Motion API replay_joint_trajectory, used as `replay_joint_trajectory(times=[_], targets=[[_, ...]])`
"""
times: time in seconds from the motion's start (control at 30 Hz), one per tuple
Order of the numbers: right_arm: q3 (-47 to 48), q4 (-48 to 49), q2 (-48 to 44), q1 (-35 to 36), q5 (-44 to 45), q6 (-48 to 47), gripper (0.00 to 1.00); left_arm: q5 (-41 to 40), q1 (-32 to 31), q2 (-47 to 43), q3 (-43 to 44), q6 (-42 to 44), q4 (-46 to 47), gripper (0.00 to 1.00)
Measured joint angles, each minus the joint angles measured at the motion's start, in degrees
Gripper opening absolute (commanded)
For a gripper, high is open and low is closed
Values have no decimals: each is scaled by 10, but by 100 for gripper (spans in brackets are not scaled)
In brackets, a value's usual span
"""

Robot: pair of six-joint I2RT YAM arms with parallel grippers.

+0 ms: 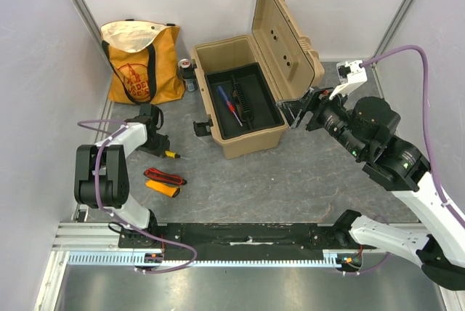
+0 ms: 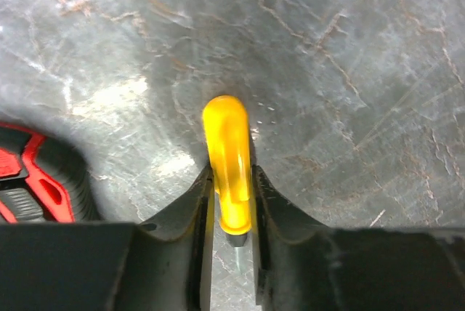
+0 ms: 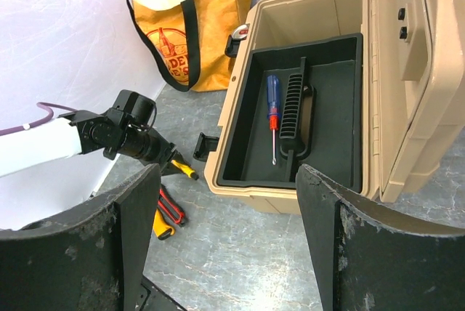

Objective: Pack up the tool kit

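Landmark: tan toolbox (image 1: 251, 141), open on grey table (image 1: 290, 184).

Nearest the arm bases, out to the toolbox's front left, the orange-black meter (image 1: 163, 187) lies flat on the table, well apart from the box.

Just past it, also left of the toolbox front, the left gripper (image 2: 232, 177) is down at table level. Its fingers (image 2: 196, 202) are narrowed onto both sides of the yellow-handled screwdriver (image 2: 227, 144), which is gripped at the shaft end of the handle. The handle's rounded end pokes out past the fingertips. The screwdriver lies on the table, outside the box. A red-and-black edge, part of a separate tool, shows at the left of the wrist view.

The right gripper (image 3: 229, 245) is in the air at the toolbox's front right corner, near the lid edge. Its jaws are spread wide with nothing between them.

Inside the toolbox, the black inner tray (image 1: 256, 118) holds the red-blue screwdriver (image 1: 228, 104), left of the tray's ribbed centre handle.

The ribbed lid (image 1: 287, 42) stands open along the toolbox's right side.

A can (image 1: 187, 73) stands at the toolbox's far left corner, just beside it.

Furthest left of the toolbox is the orange-and-cream tote bag (image 1: 142, 60), upright by the wall.
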Motion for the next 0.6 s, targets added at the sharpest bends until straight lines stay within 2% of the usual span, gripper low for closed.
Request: replay_joint_trajectory(times=[0.17,0.27,0.4,0.5,0.6], targets=[[0,-2,4,0,0,0,82,6,1,12,15,18,4,12],[0,-3,7,0,0,0,82,6,0,14,21,40,3,2],[0,-4,10,0,0,-1,82,5,0,10,29,98,2,2],[0,-4,11,0,0,-2,82,7,-1,-34,30,149,3,2],[0,-3,11,0,3,-3,82,25,-4,-124,31,198,22,2]])
